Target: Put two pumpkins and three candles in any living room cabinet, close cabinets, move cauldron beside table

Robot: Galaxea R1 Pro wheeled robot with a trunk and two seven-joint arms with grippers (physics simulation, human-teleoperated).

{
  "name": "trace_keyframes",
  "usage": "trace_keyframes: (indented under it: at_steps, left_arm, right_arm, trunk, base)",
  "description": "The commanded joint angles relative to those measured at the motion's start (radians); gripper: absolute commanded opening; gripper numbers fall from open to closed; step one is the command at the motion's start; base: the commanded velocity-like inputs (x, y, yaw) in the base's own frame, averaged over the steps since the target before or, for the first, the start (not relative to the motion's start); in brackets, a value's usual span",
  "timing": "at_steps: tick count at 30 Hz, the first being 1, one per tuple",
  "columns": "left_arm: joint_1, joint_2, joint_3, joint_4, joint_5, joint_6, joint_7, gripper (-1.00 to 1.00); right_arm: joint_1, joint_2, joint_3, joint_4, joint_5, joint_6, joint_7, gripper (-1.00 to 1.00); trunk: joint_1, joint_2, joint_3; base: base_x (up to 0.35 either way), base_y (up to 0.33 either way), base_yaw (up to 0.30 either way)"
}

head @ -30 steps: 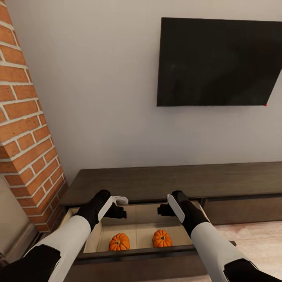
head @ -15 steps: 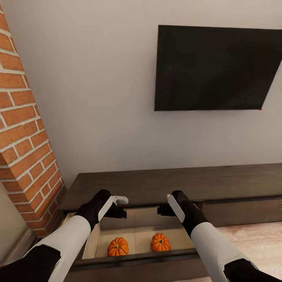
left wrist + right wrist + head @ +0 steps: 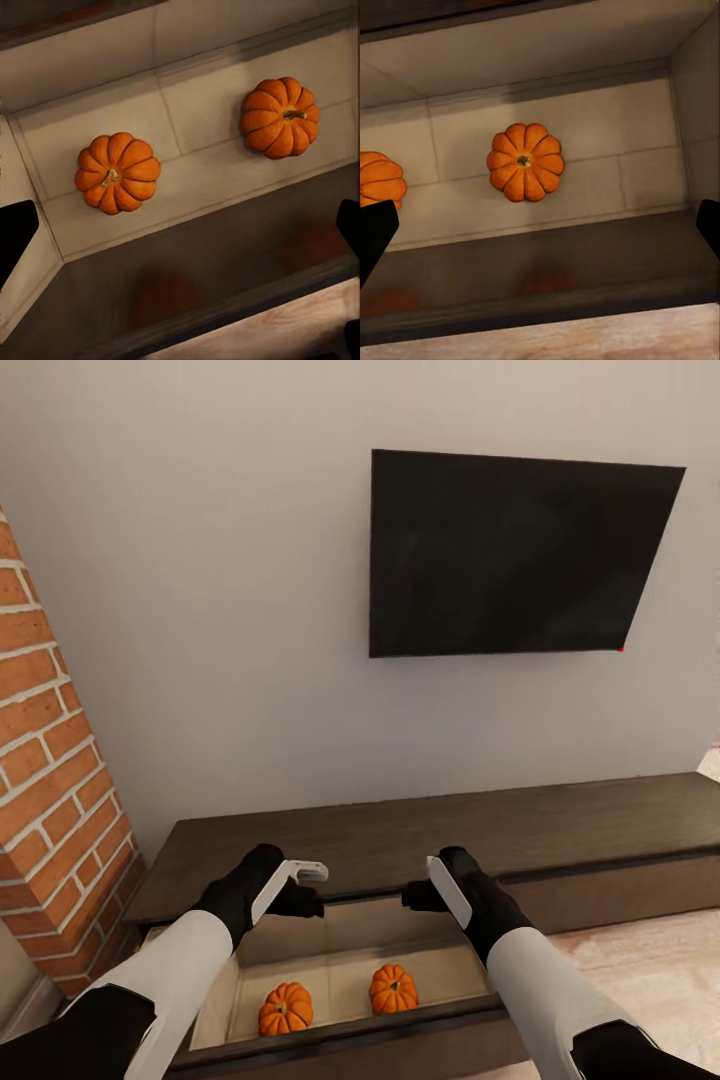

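Two orange pumpkins (image 3: 286, 1008) (image 3: 394, 989) lie side by side on the pale floor of the open drawer (image 3: 340, 950) in the long dark-brown cabinet (image 3: 420, 830). My left gripper (image 3: 300, 900) and right gripper (image 3: 422, 897) hang above the drawer's back part, both open and holding nothing. The left wrist view looks down on both pumpkins (image 3: 118, 172) (image 3: 280, 117) between its spread fingertips (image 3: 15, 240). One whole pumpkin (image 3: 526, 162) and the edge of the other (image 3: 379, 180) appear in the right wrist view. The candles and the cauldron are out of view.
A black television (image 3: 510, 555) hangs on the grey wall above the cabinet. A red brick column (image 3: 50, 760) stands against the cabinet's left end. Pale wooden floor (image 3: 640, 960) runs in front of the cabinet at the right. The drawer's dark front (image 3: 187, 277) juts toward me.
The whole head view has shifted, so the camera moved: column, television and drawer slid left in the picture. Both arms keep their pose and the pumpkins lie where they were.
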Motion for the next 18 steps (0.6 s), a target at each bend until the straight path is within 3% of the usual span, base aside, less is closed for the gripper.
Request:
trace_keyframes:
  at_steps: [1,9,18]
  left_arm:
    - [-0.001,0.001,-0.005,-0.001,0.005,0.003,0.002,1.00]
    - [-0.001,0.001,-0.005,-0.001,0.004,0.003,0.002,1.00]
    - [-0.001,0.000,-0.005,-0.001,0.003,0.003,0.002,1.00]
  right_arm:
    - [-0.001,-0.001,0.004,-0.001,-0.011,0.002,-0.010,1.00]
    - [-0.001,-0.001,0.003,-0.001,-0.011,0.001,-0.010,1.00]
    - [-0.001,-0.001,0.003,-0.001,-0.011,0.001,-0.010,1.00]
  trunk:
    - [-0.004,0.007,0.002]
    - [-0.035,0.063,0.028]
    - [-0.069,0.126,0.062]
  base:
    - [0.000,0.000,-0.012]
    - [0.000,0.000,-0.018]
    - [0.000,0.000,-0.191]
